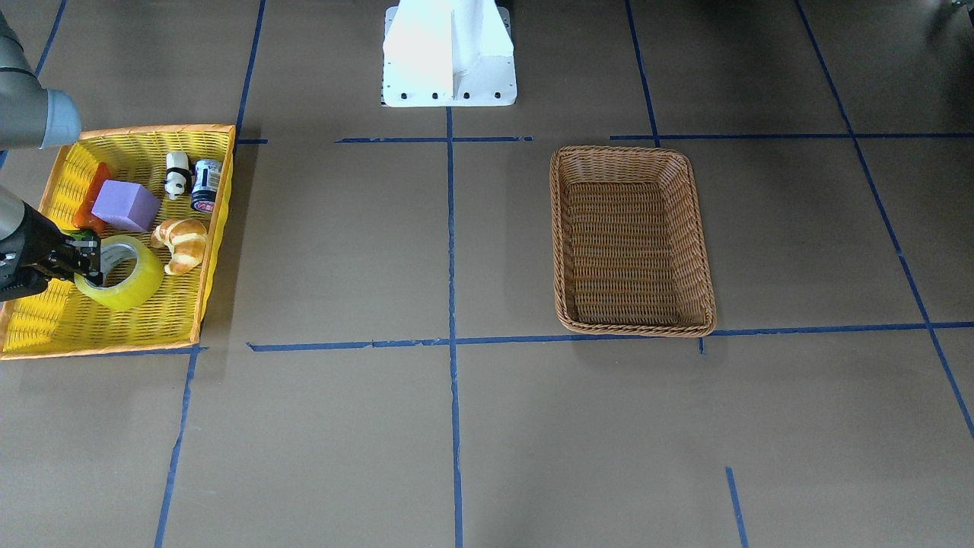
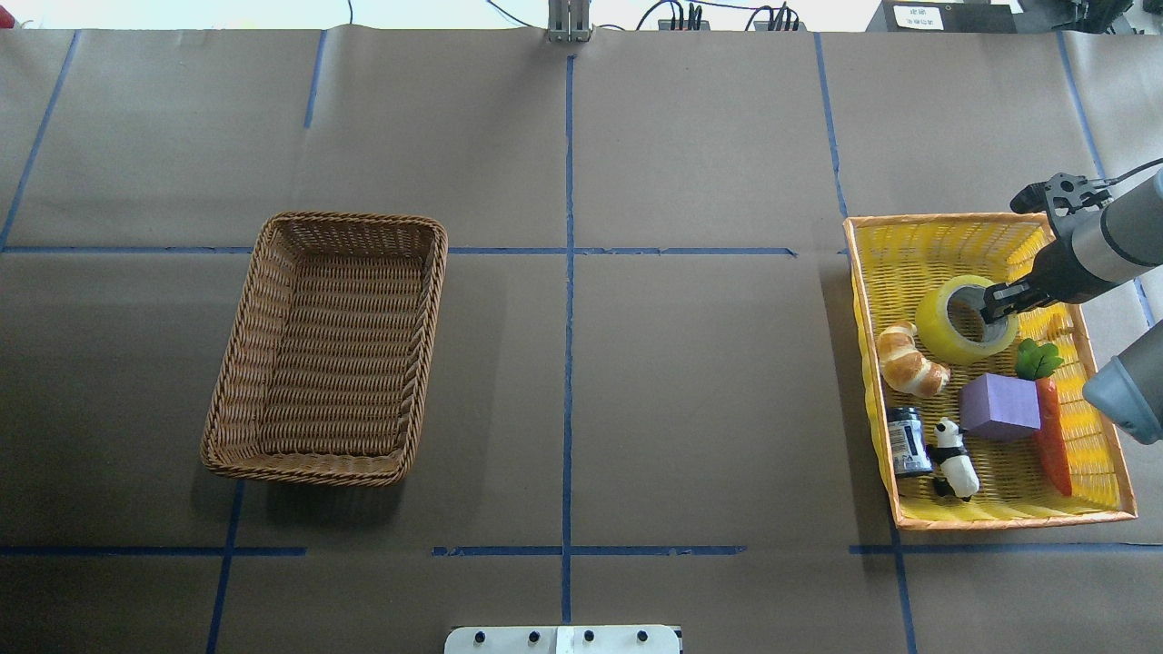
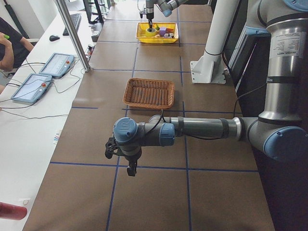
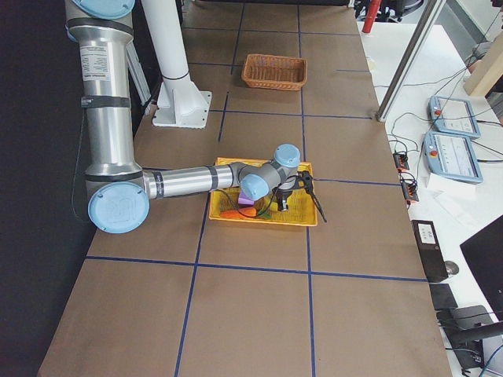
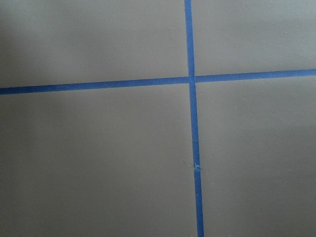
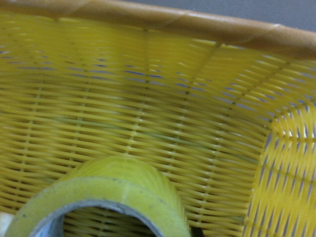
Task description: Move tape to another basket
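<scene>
The tape [image 2: 943,338], a yellow roll with a grey core, lies in the far end of the yellow orange-rimmed tray [image 2: 1008,521] at the table's right end. My right gripper [image 2: 992,307] reaches into it, one finger inside the core and one outside, shut on the roll's wall. The front view shows the same grip [image 1: 93,260] on the tape [image 1: 131,288], and the roll fills the bottom of the right wrist view [image 6: 123,182]. The brown wicker basket [image 2: 323,363] stands empty on the left half. My left gripper [image 3: 129,169] hangs over bare table; I cannot tell whether it is open.
Beside the tape in the tray lie a croissant [image 2: 907,361], a purple foam cube [image 2: 998,406], a toy carrot [image 2: 1051,436], a small can [image 2: 907,440] and a panda figure [image 2: 956,459]. Blue tape lines cross the brown paper tabletop. The robot base [image 1: 449,53] stands mid-table.
</scene>
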Controlling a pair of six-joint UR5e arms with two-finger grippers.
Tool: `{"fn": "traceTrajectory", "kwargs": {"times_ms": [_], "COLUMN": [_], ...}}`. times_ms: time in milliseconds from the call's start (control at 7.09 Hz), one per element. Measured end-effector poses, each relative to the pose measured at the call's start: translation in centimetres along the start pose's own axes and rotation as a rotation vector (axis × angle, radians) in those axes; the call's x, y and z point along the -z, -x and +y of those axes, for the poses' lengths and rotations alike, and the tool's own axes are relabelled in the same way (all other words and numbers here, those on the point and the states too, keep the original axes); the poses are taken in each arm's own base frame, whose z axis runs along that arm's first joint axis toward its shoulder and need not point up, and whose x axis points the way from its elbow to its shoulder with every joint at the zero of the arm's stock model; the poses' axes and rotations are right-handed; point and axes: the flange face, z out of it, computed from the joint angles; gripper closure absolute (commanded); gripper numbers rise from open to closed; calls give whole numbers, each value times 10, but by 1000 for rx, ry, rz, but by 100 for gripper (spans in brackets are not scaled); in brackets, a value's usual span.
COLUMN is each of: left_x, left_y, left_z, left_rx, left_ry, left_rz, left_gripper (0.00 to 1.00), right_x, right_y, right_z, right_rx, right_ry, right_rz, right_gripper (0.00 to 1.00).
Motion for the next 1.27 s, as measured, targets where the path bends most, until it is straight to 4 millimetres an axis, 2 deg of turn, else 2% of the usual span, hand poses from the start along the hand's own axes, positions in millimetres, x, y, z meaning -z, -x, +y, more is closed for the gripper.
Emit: {"fn": "traceTrajectory", "kwargs": {"times_ms": [141, 282, 564, 706, 847, 1129, 1270], "left_x": [0, 1, 4, 7, 8, 1, -5], "left_y": [0, -1, -4, -7, -15, -47, -70], "left_z": [-1, -2, -4, -6, -9, -20, -26], "left_rx": [0, -1, -10, -22, -48, -147, -161], "left_ry": [0, -2, -8, -16, -31, -76, -99], "left_rz": [0, 0, 0, 0, 5, 59, 98], "left_gripper": [0, 0, 0, 0, 0, 0, 0], "right_x": [7, 22, 74, 96, 114, 140, 144], "right_y": [0, -7, -23, -16, 5, 78, 116], "right_z": [-2, -7, -17, -25, -42, -72, -77], "right_rx": [-3, -19, -70, -110, -178, -298, -348], "right_ry": [-11, -31, -77, -96, -108, -97, -86], "right_rz": [-6, -22, -112, -160, -204, -305, -357], "right_gripper": [100, 100, 100, 100, 100, 99, 100]}}
